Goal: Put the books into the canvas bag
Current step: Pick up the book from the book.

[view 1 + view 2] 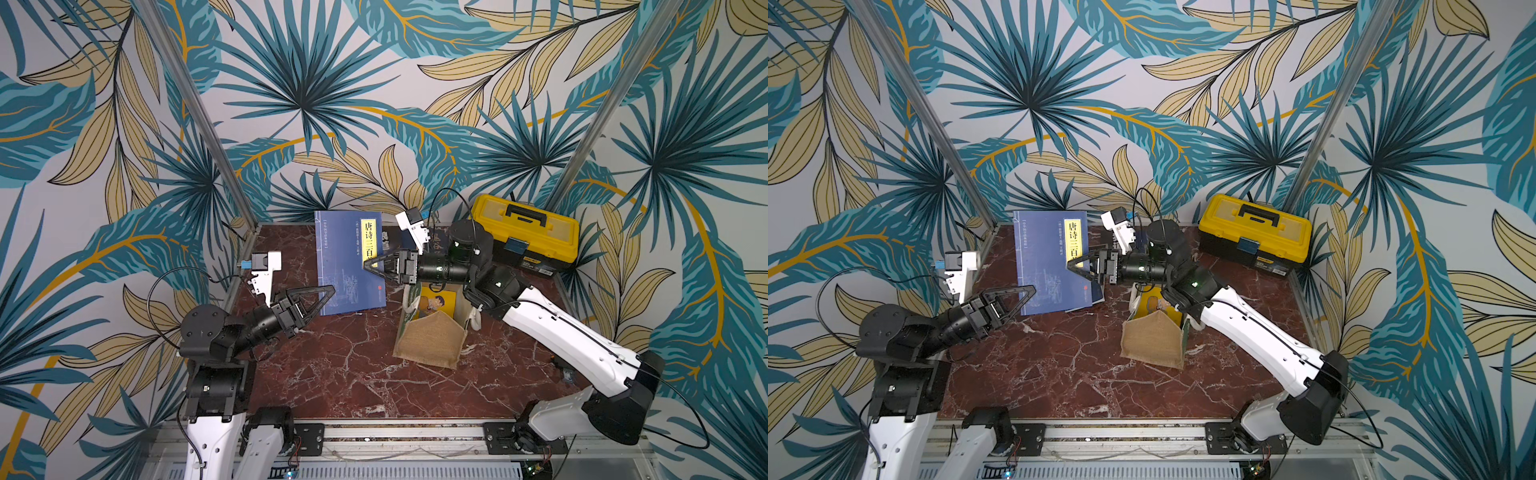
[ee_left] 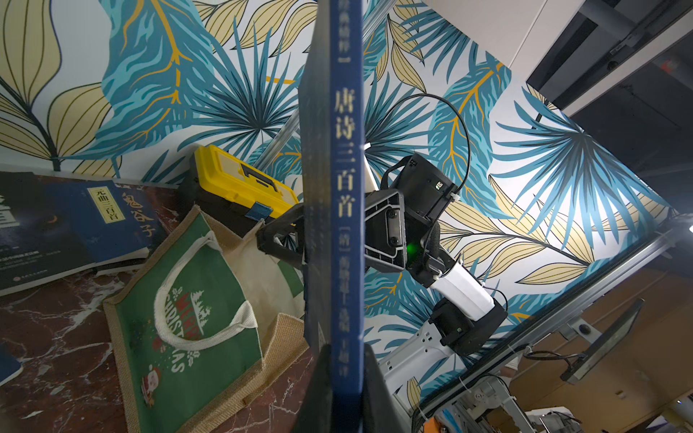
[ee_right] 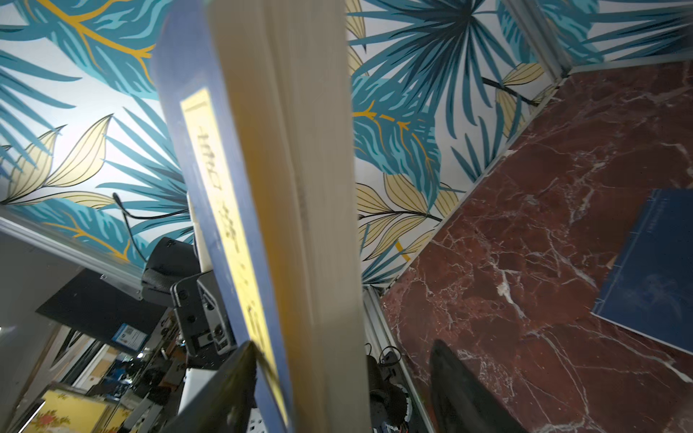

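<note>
Where the red marble tabletop (image 1: 340,374) carries the boxy tan burlap bag with green side panels (image 1: 430,345), mouth open, a thin navy paperback with yellow title strip (image 1: 345,257) hangs off the table beside it, not inside. Left gripper (image 1: 326,293) clamped tight on its spine-side corner. Right gripper (image 1: 368,264) straddles the opposite edge, jaws parted, one finger off the pages.

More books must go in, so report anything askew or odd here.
The canvas bag slumps askew, its burlap end creased, not standing square. The navy book hangs in mid-air, clamped at a corner by the left gripper, while the right gripper straddles its far edge, jaws open.
</note>
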{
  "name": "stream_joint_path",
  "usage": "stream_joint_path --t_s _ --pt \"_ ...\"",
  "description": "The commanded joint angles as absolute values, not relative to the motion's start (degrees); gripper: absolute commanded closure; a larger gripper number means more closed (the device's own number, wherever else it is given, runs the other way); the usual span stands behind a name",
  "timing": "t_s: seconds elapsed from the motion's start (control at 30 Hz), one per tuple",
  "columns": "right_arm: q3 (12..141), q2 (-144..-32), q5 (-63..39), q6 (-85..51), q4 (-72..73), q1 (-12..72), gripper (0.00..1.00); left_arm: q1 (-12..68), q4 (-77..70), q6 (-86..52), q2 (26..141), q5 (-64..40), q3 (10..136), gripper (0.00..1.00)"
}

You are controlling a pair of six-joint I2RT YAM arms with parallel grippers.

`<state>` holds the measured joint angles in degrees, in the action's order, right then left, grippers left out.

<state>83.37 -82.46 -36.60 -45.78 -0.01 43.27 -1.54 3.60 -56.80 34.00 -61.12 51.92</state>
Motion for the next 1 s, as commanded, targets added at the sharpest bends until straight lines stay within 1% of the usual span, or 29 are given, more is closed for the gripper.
stream_joint_path --t_s 0.0,0.03,0.1,0.2,0.27,0.33,0.4,0.53,0.57,0.6,0.63,0.67,0.7,0.73,0.8,0.87,0.93,0.97 --pt "82.2 -83.1 -42.4 -52.2 11.0 43.3 0.42 -1.3 -1.6 -58.4 33.0 -61.2 53.0 1.0" --pt "82.1 -83.0 -42.3 -52.2 11.1 43.3 0.52 -1.3 -1.6 -58.5 33.0 -61.1 52.9 1.0" --pt "81.6 -82.4 -41.7 -51.9 10.9 43.2 0.66 -1.3 -1.6 -58.6 33.0 -61.0 52.6 1.0" --pt "80.4 -80.7 -40.3 -50.9 9.9 43.0 0.84 -1.3 -1.6 -59.5 33.1 -60.4 51.8 1.0" --pt "79.9 -79.6 -39.3 -50.0 8.5 42.6 0.94 -1.2 -1.6 -60.2 33.5 -60.1 51.1 1.0" --pt "79.9 -78.4 -38.3 -48.8 6.1 42.2 1.0 -1.2 -1.6 -60.6 33.7 -59.5 50.4 1.0" --pt "79.8 -76.8 -36.5 -47.2 1.8 41.7 1.0 -1.2 -1.5 -60.6 33.9 -58.1 49.8 1.0" --pt "79.0 -72.1 -29.5 -43.8 -8.6 39.3 1.0 -0.7 -1.5 -61.0 35.0 -54.1 48.1 1.0" --pt "79.0 -71.2 -28.4 -43.0 -10.7 38.8 1.0 -0.3 -1.6 -60.6 35.6 -53.9 48.2 0.93" --pt "79.2 -70.2 -27.4 -42.2 -13.7 38.2 1.0 0.7 -1.5 -60.0 36.6 -53.8 48.3 0.83" --pt "79.6 -69.3 -26.3 -41.5 -16.8 37.7 1.0 2.2 -1.5 -59.0 37.6 -53.2 48.6 0.7" --pt "80.1 -68.7 -25.2 -41.0 -19.5 37.1 1.0 3.7 -1.5 -58.1 38.4 -52.3 48.9 0.61" --pt "80.9 -68.0 -23.5 -40.1 -23.3 36.3 1.0 5.8 -1.5 -56.9 39.6 -51.0 49.1 0.52" --pt "81.8 -67.3 -21.5 -38.9 -27.1 35.2 1.0 8.0 -1.5 -55.8 40.9 -49.3 49.5 0.46" --pt "84.0 -66.1 -16.8 -36.0 -35.6 32.8 1.0 12.5 -1.5 -53.3 43.8 -45.9 50.0 0.4" --pt "87.1 -65.8 -10.6 -32.7 -44.6 29.8 1.0 17.4 -1.1 -50.2 47.4 -41.2 50.9 0.37" --pt "92.0 -67.4 -4.7 -28.7 -55.8 26.4 1.0 23.6 0.9 -45.7 52.0 -34.6 52.9 0.36" --pt "93.6 -68.4 -3.0 -27.4 -59.1 25.5 1.0 26.1 2.7 -43.5 54.5 -31.9 54.3 0.36"
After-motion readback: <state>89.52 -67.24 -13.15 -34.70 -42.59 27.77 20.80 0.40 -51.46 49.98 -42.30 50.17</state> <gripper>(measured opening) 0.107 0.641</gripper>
